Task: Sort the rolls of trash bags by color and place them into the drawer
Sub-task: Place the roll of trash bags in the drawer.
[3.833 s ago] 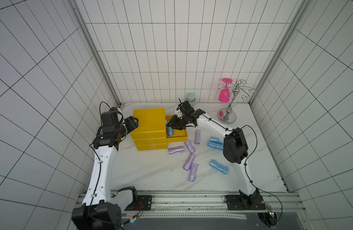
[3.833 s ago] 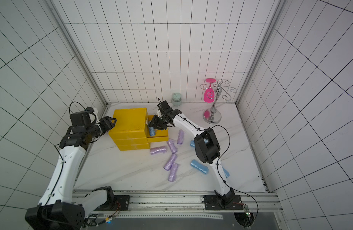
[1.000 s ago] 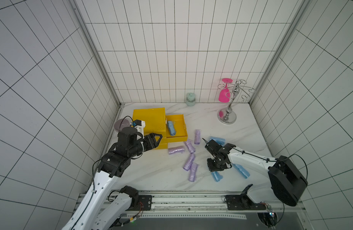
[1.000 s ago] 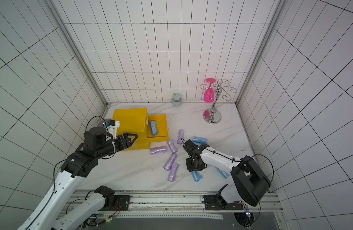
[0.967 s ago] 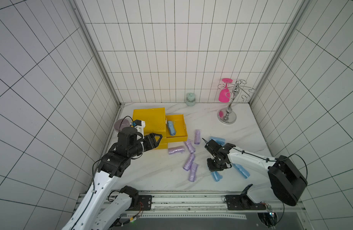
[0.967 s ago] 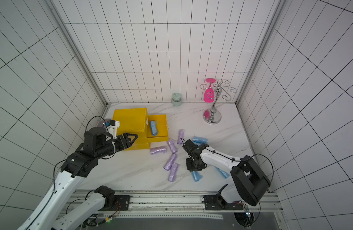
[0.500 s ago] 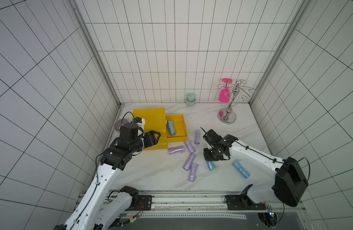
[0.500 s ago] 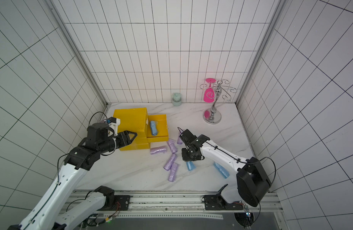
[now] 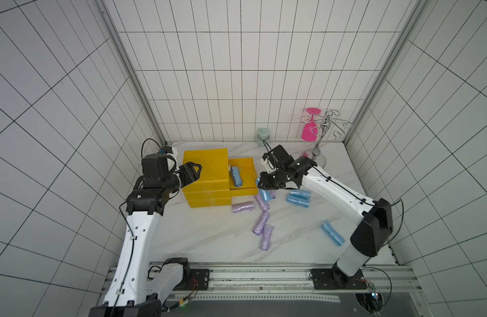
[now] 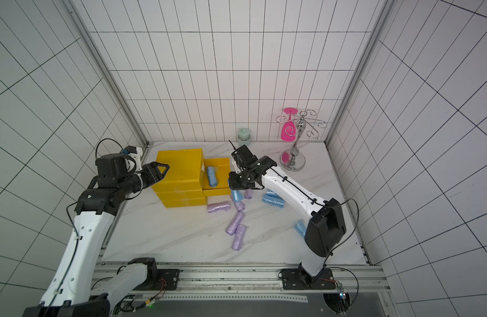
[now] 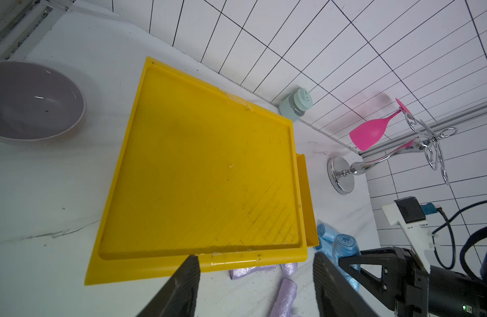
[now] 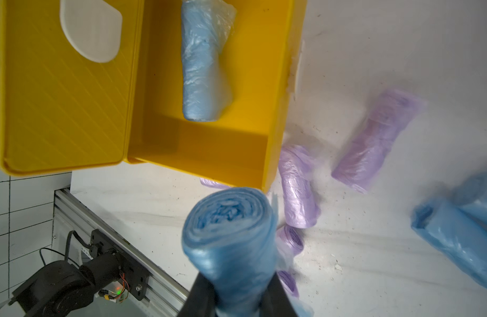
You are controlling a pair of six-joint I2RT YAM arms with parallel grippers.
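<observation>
Marble top [image 9: 209,238]: right end effector [image 12: 235,285] grips blue roll [image 12: 228,227], left end effector [image 11: 255,259] parted, empty.

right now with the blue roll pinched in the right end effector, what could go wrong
1. The right end effector seems to grip the blue roll only near one end, so it may slip or swing loose.
2. The roll hangs just outside the open drawer; it might catch the rim and drop among the lilac rolls below.
</observation>
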